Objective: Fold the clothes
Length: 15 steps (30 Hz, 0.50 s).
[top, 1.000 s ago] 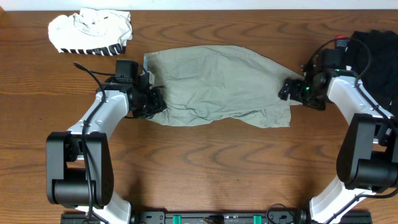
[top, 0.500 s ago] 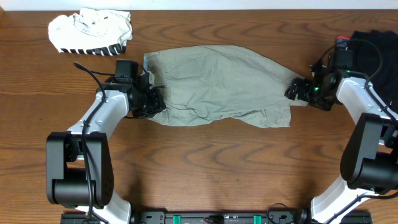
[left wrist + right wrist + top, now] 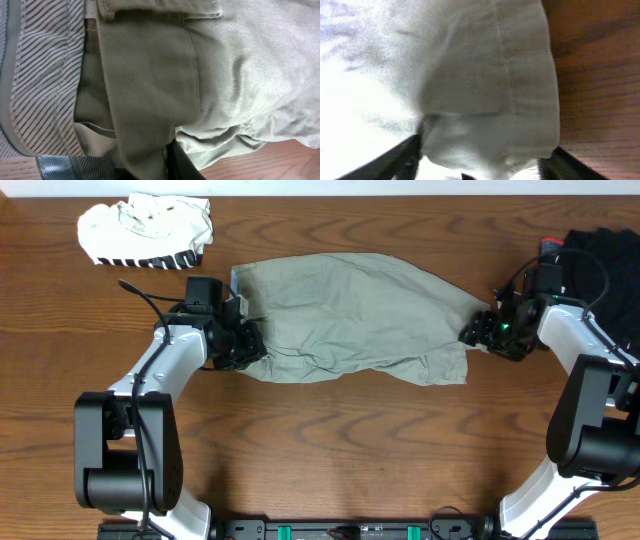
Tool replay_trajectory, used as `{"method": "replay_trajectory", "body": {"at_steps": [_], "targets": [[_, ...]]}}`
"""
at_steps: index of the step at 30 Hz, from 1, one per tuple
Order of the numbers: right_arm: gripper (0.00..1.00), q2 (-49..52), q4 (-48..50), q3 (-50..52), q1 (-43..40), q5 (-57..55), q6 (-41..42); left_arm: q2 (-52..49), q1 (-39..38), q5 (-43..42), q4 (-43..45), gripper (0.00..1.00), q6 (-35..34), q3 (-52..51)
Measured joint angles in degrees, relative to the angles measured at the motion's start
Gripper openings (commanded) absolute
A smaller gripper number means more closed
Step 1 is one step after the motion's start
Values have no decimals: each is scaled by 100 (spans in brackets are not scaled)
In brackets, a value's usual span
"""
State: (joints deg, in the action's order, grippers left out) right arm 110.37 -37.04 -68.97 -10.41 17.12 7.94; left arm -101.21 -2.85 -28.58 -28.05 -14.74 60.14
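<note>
Two arms work at the counter (image 3: pixel 330 450), and the khaki garment (image 3: pixel 350 315) lies spread between their hands, rumpled and a little lopsided but flat on the wood. The left hand (image 3: pixel 245 345) is pinched shut on the garment's near-left edge; in its wrist view the cloth fills the picture, with a seam, a pocket flap and a striped lining (image 3: pixel 45 75) showing just ahead of the grip. The right hand (image 3: pixel 475 332) is at the opposite end. Its fingers (image 3: pixel 405 152) stand apart on either side of a hemmed corner, so the cloth sits between them but is not yet clamped. To my eye the fold of this piece has begun: one leg is already laid over the other, and the hands look to be only taking hold of its two ends. I count three garments. One is the khaki one between the hands. One is a white garment with black stripes (image 3: pixel 145 232), bunched in a loose heap beyond the left hand and to its outer side, well apart from it. One is a black garment (image 3: pixel 600 265), heaped just beyond the right hand on its outer side and partly cut off by the edge of view. Neither heap looks neatly folded, so I judge most of the job is left.
</note>
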Motion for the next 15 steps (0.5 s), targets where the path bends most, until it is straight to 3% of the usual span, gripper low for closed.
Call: {"method": "replay_trajectory", "body": {"at_steps": [4, 9, 11, 15], "targets": [[22, 0, -4, 0, 4, 26, 70, 0, 0, 0, -2, 11, 0, 0], [3, 0, 2, 0, 4, 111, 79, 0, 0, -2, -4, 11, 2, 0], [1, 0, -4, 0, 7, 133, 101, 0, 0, -13, -7, 6, 0, 0], [1, 0, -114, -22, 7, 133, 149, 0, 0, -22, -46, 6, 2, 0]]}}
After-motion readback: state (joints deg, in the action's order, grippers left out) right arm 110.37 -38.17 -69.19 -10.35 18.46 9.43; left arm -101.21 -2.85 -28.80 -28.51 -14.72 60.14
